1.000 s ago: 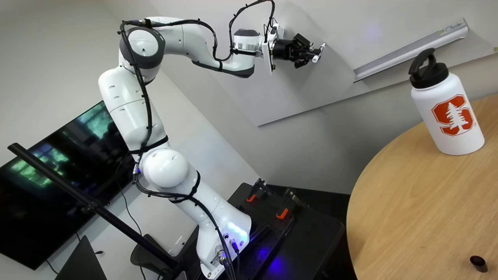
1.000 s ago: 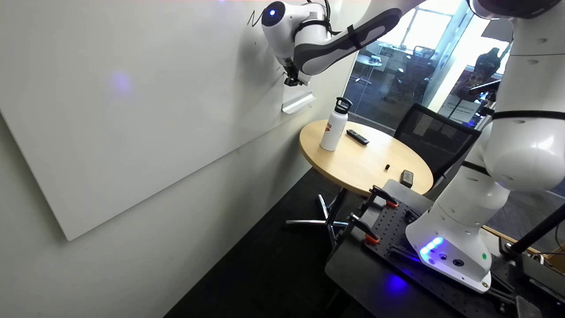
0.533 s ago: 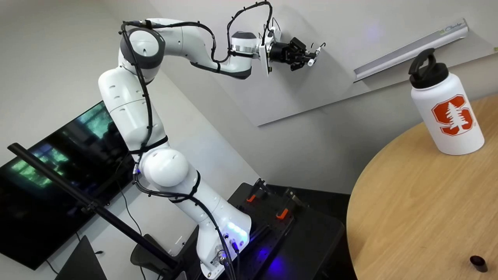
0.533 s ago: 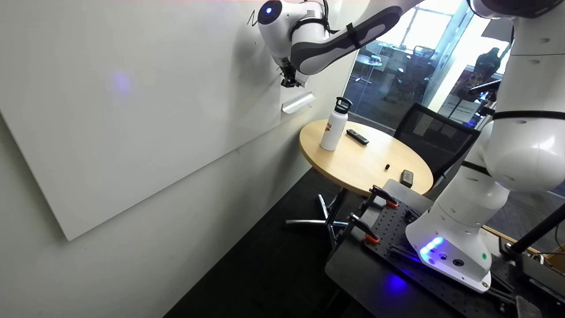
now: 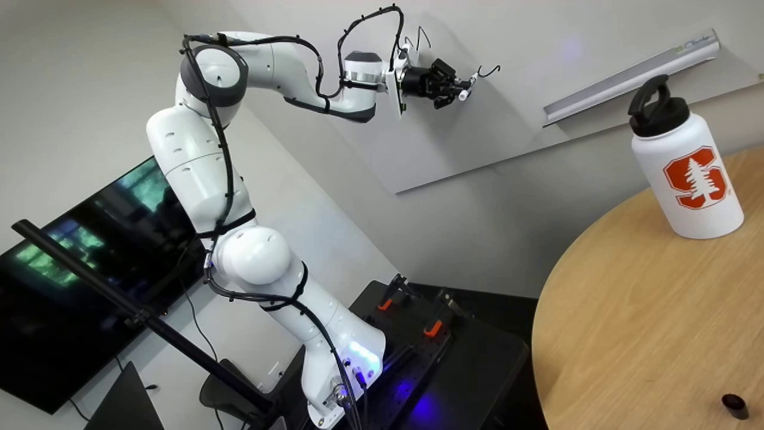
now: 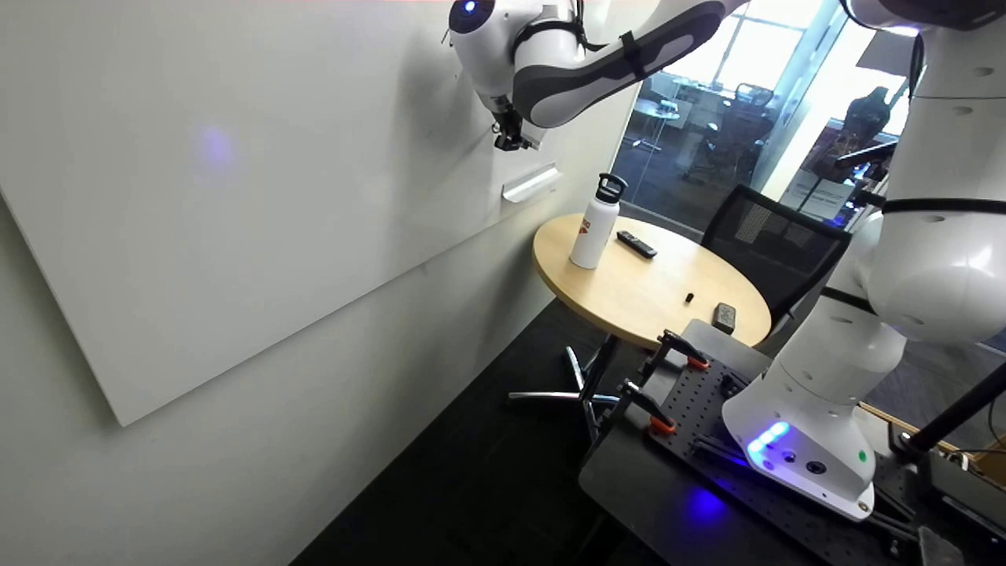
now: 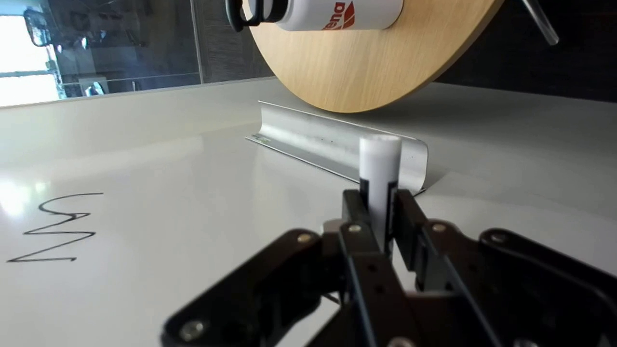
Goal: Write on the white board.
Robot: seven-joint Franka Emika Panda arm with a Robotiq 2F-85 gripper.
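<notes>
The white board (image 5: 621,30) is a large glossy panel on the wall, in both exterior views (image 6: 236,236) and the wrist view (image 7: 193,236). A black zigzag scribble (image 7: 58,231) is on it. My gripper (image 5: 464,89) is shut on a white marker (image 5: 469,87), close to the board. The wrist view shows the marker (image 7: 380,161) upright between the fingertips (image 7: 379,207). A short curved black line (image 5: 490,71) on the board starts at the marker's board-side end. The tip is hidden in the wrist view, so I cannot tell whether it touches. The gripper (image 6: 512,140) is partly covered by the arm.
A silver tray rail (image 5: 632,77) juts from the board's lower part. A round wooden table (image 5: 644,310) holds a white bottle (image 5: 686,173), a black cap (image 5: 734,405), a remote (image 6: 637,244) and a dark eraser-like block (image 6: 724,317). A chair (image 6: 774,251) stands behind.
My gripper, with the marker held, has moved away from the tray rail along the board. The short curved line beside the marker shows more than before. The table's things have not moved.
</notes>
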